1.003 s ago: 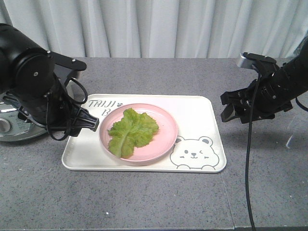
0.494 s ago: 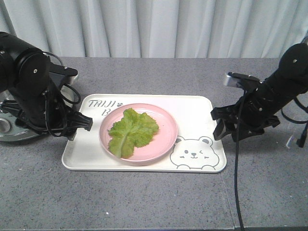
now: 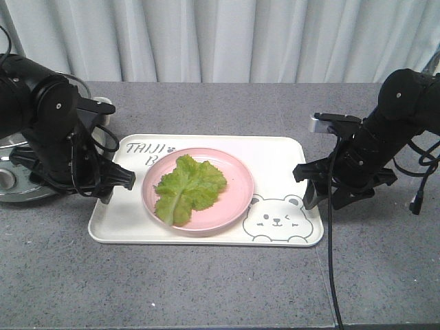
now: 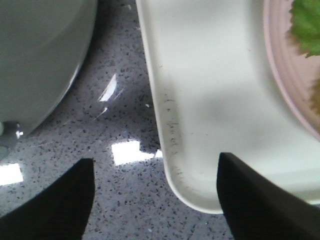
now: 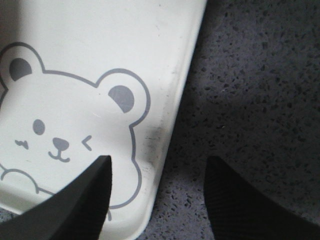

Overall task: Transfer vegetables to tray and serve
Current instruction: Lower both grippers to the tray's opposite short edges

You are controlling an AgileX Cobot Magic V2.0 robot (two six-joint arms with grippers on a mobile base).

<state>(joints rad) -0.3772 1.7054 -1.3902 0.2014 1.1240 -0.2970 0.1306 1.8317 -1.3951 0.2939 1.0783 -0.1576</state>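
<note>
I'm getting soft, even overhead light on the front view, everything sharp; left wrist view shows white glare patches on the table, slightly blurred; right wrist view is dimmer, with shadow along the tray rim.

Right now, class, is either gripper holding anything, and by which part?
Nothing is held. The left gripper and right gripper are both open, each with its jaws apart astride an end edge of the tray, not closed on it.

Black left claw and right claw, hanging black cables
</note>
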